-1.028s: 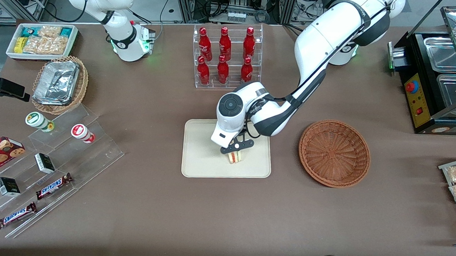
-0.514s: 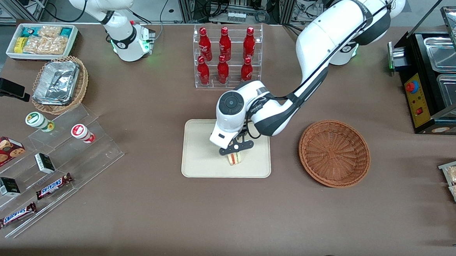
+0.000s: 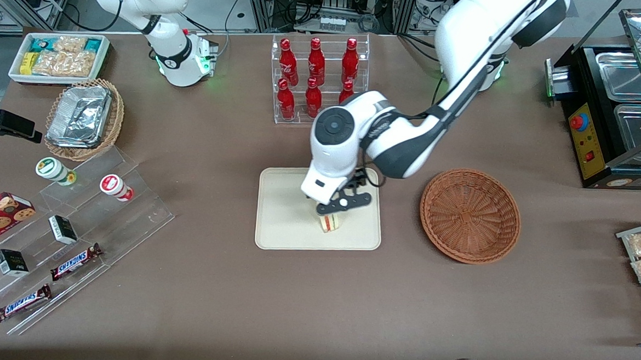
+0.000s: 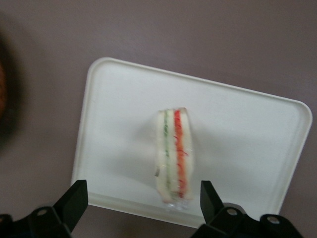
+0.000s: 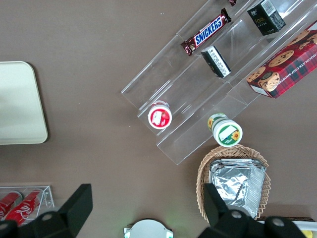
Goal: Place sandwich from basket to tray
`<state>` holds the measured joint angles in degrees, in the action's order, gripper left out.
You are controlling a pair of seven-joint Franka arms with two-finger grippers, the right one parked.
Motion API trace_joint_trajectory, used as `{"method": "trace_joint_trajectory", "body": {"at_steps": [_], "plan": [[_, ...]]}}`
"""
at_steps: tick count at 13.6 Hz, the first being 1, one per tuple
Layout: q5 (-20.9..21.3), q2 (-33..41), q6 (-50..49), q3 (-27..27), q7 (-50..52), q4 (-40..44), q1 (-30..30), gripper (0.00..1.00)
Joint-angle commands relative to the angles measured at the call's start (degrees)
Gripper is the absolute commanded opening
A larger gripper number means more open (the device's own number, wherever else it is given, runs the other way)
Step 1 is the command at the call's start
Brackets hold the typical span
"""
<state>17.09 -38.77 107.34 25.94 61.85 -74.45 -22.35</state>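
The sandwich (image 3: 330,222), a pale wedge with red, orange and green layers, lies on the cream-beige tray (image 3: 282,222). It also shows in the left wrist view (image 4: 173,156) on the tray (image 4: 119,129). My left gripper (image 3: 336,209) hangs open just above the sandwich, clear of it; in the wrist view the gripper (image 4: 141,201) has its black fingers wide apart with nothing between them. The reddish-brown wicker basket (image 3: 469,214) stands empty beside the tray, toward the working arm's end of the table.
A clear rack of red bottles (image 3: 317,81) stands farther from the front camera than the tray. Toward the parked arm's end are clear shelves with snack bars (image 3: 72,260), a tan basket of foil containers (image 3: 84,117) and a white bin of snacks (image 3: 58,56).
My gripper has let go of the sandwich and risen above it. The sandwich stays on the tray.
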Motion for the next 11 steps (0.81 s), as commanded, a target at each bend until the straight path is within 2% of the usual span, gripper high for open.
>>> {"method": "trace_joint_trajectory", "body": {"at_steps": [1, 2, 5, 7, 11], "plan": [[-2.76, 3.61, -4.92, 0.16, -13.62, -1.13, 5.10, 1.00], [-2.85, 4.40, -7.73, 0.34, -18.30, -1.48, 7.82, 1.00], [-3.38, 8.61, -16.43, -0.01, -23.25, -1.83, 12.76, 1.00], [-3.38, 10.64, -17.07, 0.07, -29.12, -2.71, 17.32, 1.00], [-3.82, 14.68, -17.25, 0.16, -37.04, -5.61, 22.43, 1.00]]}}
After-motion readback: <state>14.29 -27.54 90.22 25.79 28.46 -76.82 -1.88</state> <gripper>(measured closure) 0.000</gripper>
